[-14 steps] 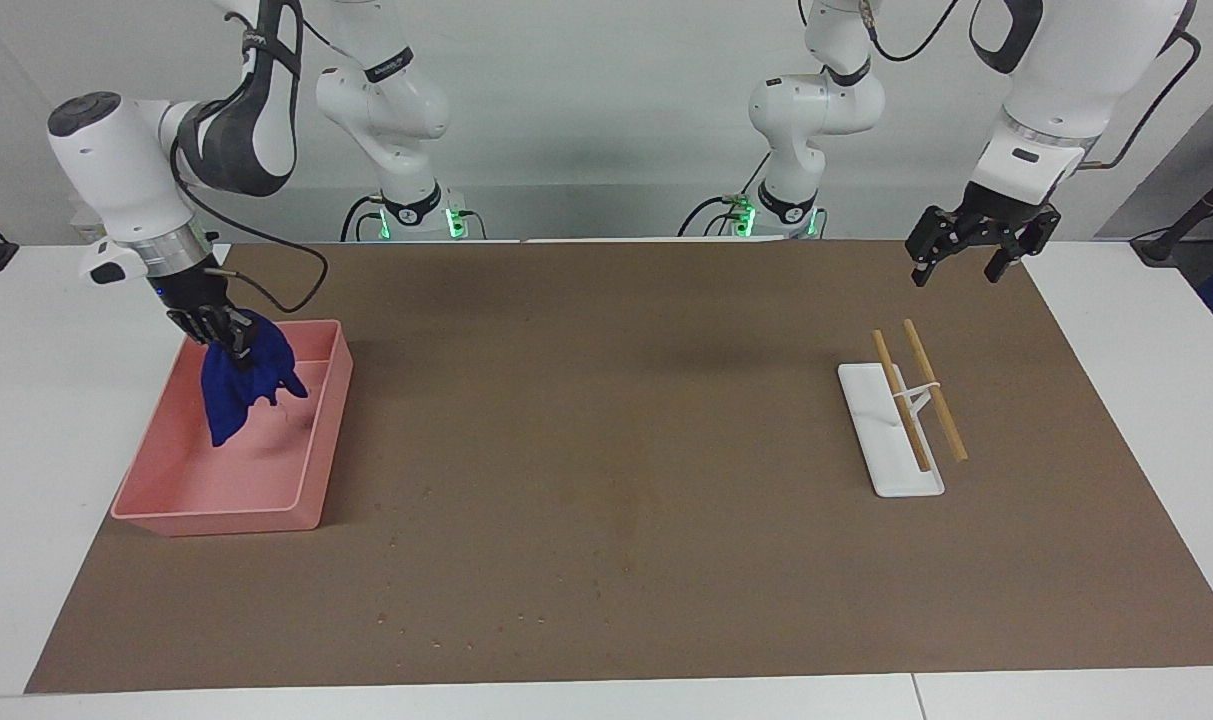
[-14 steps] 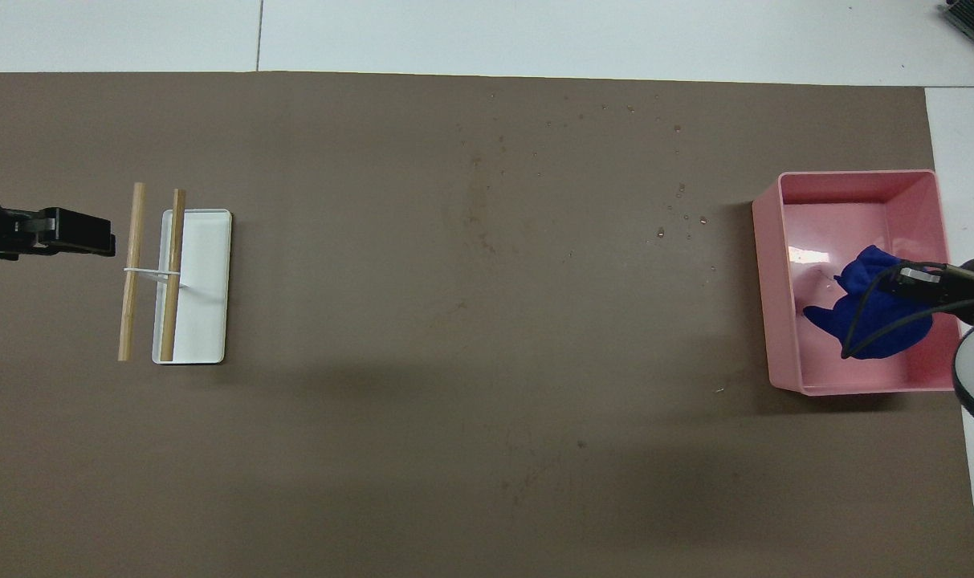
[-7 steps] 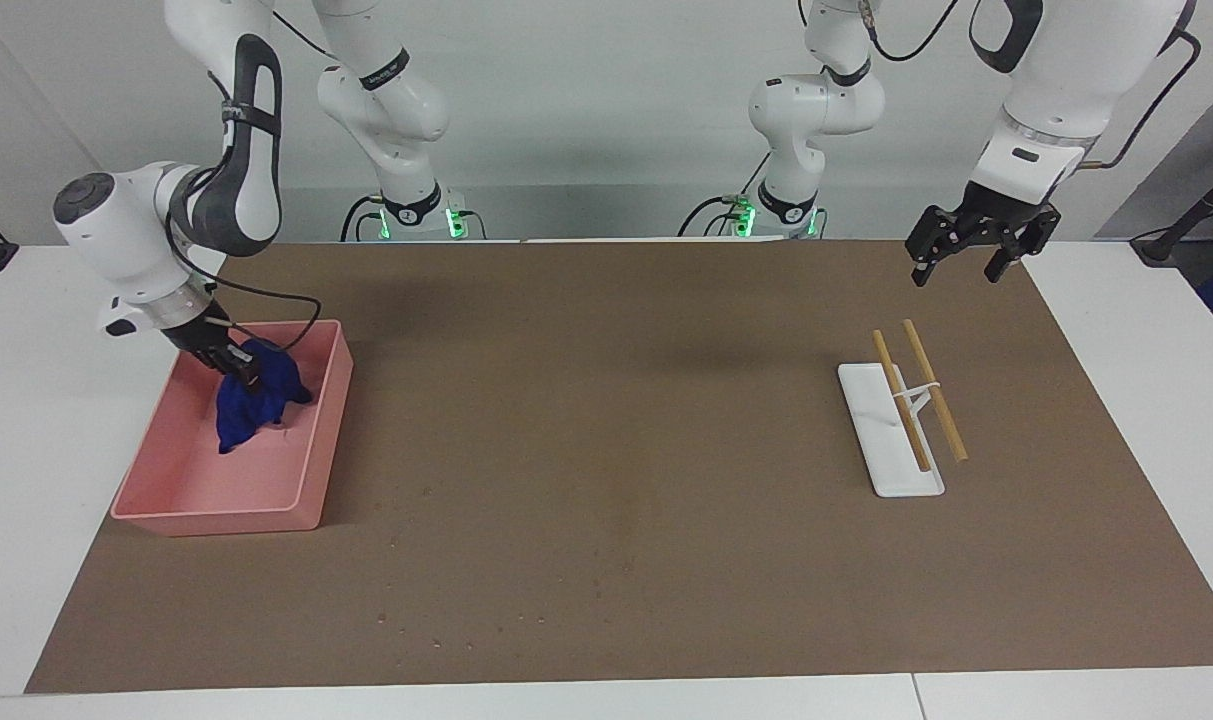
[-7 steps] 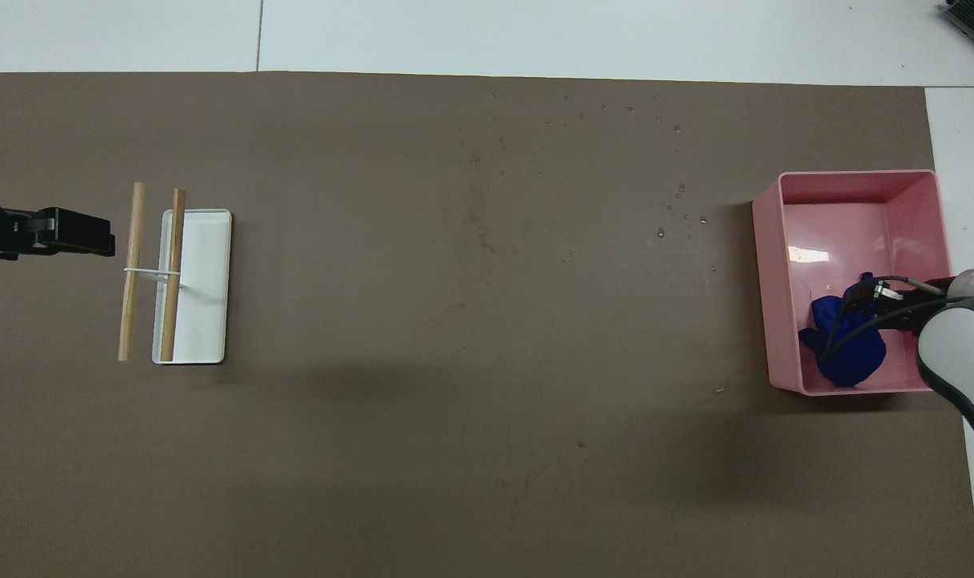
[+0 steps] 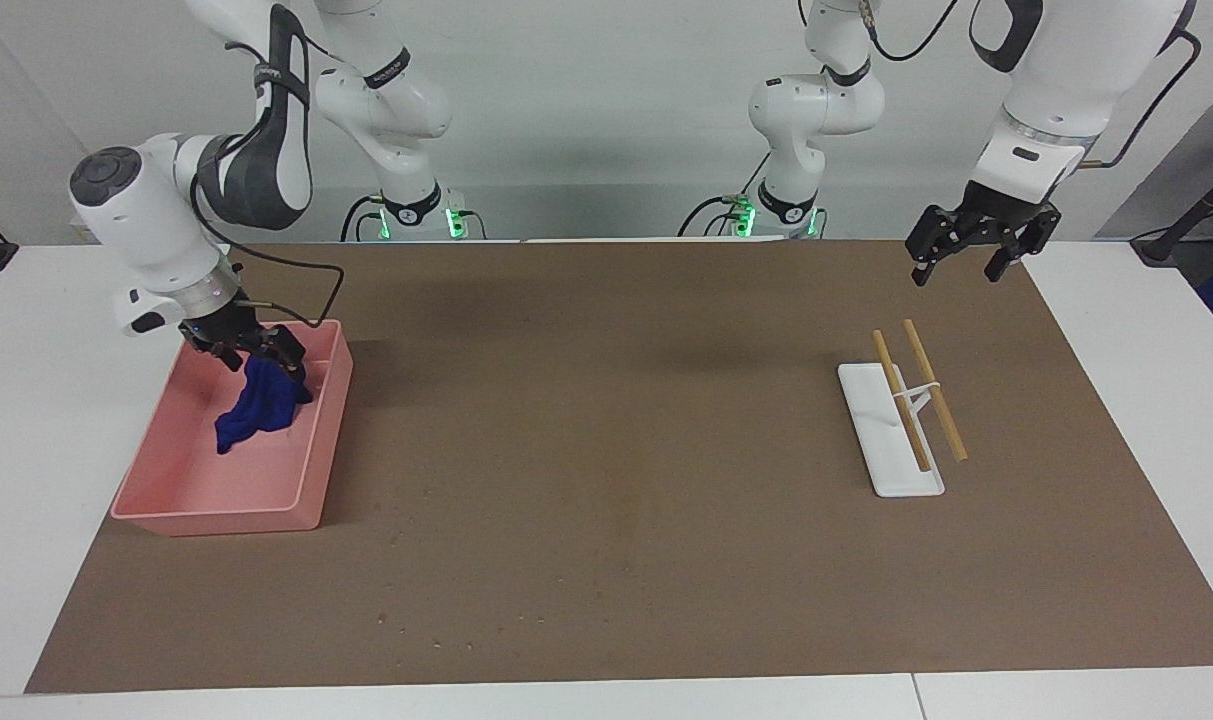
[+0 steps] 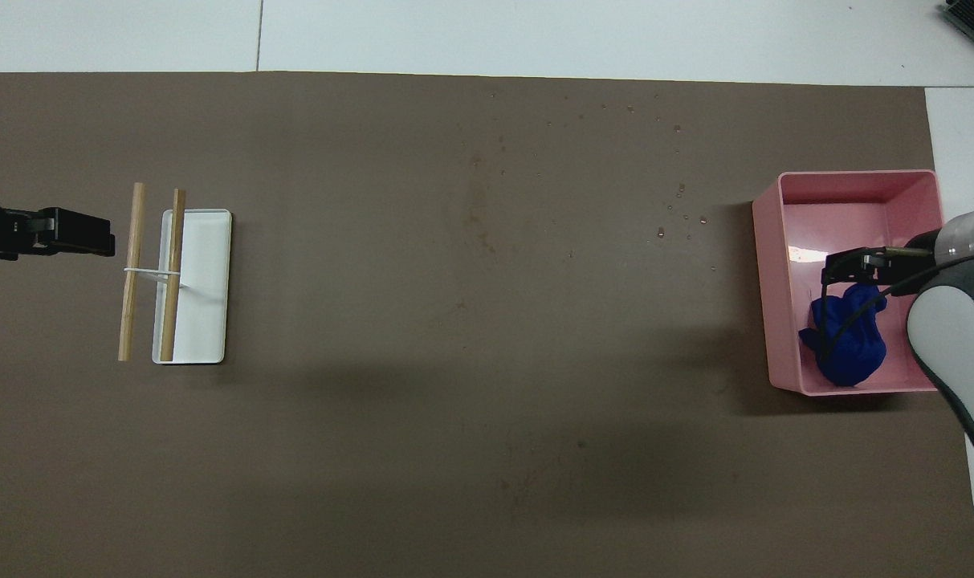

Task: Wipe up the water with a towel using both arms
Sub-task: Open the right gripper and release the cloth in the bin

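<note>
**Two claws open, towel loose in the bin**

Both claws stand with fingers apart. The right claw (image 5: 258,352) sits low over the pink bin (image 5: 318,455) at the right arm's end of the worktop (image 5: 606,600), its fingers spread above and to the side of the towel (image 5: 256,415), which lies crumpled in a heap inside the bin, in the part nearer the robots. The fingertips look to be clear of the cloth, and nothing is clamped. The left claw (image 5: 974,250) waits, open, in the air over the mat's edge at the left arm's end, with the white tray (image 5: 881,455) and its two wooden sticks (image 5: 934,390) beneath and forward of it.

A risk I would watch: a fuzzy cloth can snag on an open fingertip, so a lifting claw may drag the towel up and out over the bin wall. The faint water stain (image 6: 478,213) and small droplets (image 6: 683,213) remain on the mat mid-worktop, well apart from the towel, so some wetness may be left unwiped. The sticks overhang their tray, and a low sweep of the left arm could knock them.
</note>
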Available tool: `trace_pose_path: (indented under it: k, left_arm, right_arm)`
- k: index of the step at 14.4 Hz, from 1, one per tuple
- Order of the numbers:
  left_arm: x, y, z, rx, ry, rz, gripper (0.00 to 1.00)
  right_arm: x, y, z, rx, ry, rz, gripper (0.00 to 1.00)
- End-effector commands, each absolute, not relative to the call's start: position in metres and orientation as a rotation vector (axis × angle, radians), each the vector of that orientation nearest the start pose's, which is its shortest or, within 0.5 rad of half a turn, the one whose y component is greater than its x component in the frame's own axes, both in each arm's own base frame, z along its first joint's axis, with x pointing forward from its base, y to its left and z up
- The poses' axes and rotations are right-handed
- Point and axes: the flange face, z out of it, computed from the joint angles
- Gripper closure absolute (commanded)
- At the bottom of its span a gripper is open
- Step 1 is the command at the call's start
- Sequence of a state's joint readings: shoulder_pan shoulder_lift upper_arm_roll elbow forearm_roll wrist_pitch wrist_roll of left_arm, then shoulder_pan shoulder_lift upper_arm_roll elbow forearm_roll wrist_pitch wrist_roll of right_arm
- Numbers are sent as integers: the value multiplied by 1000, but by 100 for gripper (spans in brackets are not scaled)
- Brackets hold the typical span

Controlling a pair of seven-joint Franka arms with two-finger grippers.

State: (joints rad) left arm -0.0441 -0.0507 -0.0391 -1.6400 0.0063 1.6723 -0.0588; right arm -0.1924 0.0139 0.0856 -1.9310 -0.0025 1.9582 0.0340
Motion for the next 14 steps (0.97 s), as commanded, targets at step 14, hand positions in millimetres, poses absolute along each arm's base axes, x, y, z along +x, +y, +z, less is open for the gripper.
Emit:
trace_pose_path:
  k: [14]
  left_arm:
    - [540, -42, 632, -3148, 26, -135, 0]
  right_arm:
    - [559, 38, 638, -3184, 159, -29, 0]
